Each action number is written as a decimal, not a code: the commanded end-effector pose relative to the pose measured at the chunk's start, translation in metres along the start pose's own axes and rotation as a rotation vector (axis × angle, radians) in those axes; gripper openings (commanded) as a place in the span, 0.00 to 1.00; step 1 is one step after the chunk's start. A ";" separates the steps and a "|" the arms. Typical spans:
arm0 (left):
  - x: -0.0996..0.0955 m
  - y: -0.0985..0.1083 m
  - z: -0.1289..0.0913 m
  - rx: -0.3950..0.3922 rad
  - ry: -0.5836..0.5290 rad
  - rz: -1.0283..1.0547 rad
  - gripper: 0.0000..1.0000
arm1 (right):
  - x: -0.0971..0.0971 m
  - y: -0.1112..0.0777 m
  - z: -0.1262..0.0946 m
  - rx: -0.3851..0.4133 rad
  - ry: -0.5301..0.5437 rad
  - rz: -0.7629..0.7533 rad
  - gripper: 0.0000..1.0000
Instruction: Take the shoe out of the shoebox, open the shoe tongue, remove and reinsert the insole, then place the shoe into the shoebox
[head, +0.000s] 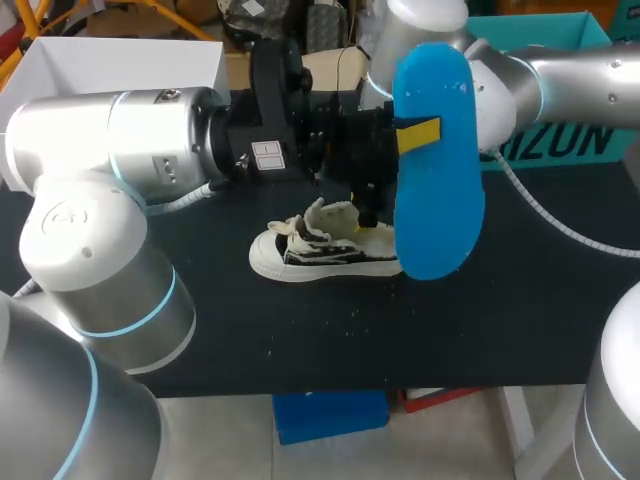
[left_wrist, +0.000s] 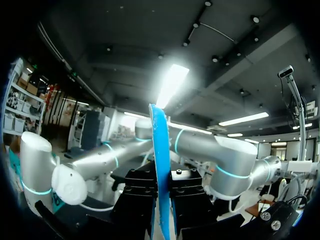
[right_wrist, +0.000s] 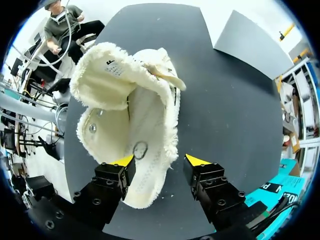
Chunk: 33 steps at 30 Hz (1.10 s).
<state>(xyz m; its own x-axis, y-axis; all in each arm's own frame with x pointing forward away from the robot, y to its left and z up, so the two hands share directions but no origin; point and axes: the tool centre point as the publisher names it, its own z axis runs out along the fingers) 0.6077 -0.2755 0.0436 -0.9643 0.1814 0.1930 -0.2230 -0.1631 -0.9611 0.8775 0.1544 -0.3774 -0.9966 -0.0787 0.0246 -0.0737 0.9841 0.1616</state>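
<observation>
A white canvas shoe (head: 320, 250) with dark sides lies on the black table (head: 520, 320), toe to the left and tongue pulled open. My left gripper (head: 405, 135) holds the blue insole (head: 435, 160) upright above the shoe's heel. In the left wrist view the insole (left_wrist: 160, 165) stands edge-on, clamped between that gripper's (left_wrist: 161, 200) black fingers. My right gripper (right_wrist: 160, 161) hangs over the shoe's opening (right_wrist: 125, 115). One yellow tip sits inside against the lining, and the other stands outside, just apart from the frayed collar. In the head view the insole hides part of the right gripper (head: 368, 212).
The white shoebox (head: 120, 60) stands open at the table's back left. A teal box (head: 560, 90) stands at the back right, behind my right arm. Bare black tabletop lies in front of and to the right of the shoe.
</observation>
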 end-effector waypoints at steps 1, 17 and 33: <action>0.001 0.001 0.001 0.000 -0.003 0.000 0.00 | -0.006 0.012 0.007 0.164 0.010 -0.002 0.59; 0.001 0.001 0.001 0.000 -0.003 0.000 0.00 | -0.002 0.024 0.025 0.131 0.022 0.001 0.50; 0.001 0.001 0.001 0.000 -0.003 0.000 0.00 | 0.001 0.027 0.033 0.116 0.016 -0.017 0.00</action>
<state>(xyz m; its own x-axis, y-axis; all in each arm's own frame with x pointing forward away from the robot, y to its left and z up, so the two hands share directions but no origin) 0.6077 -0.2755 0.0436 -0.9643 0.1814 0.1930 -0.2230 -0.1631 -0.9611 0.8741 0.1854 -0.4046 -0.9946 -0.0971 0.0371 -0.0953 0.9943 0.0479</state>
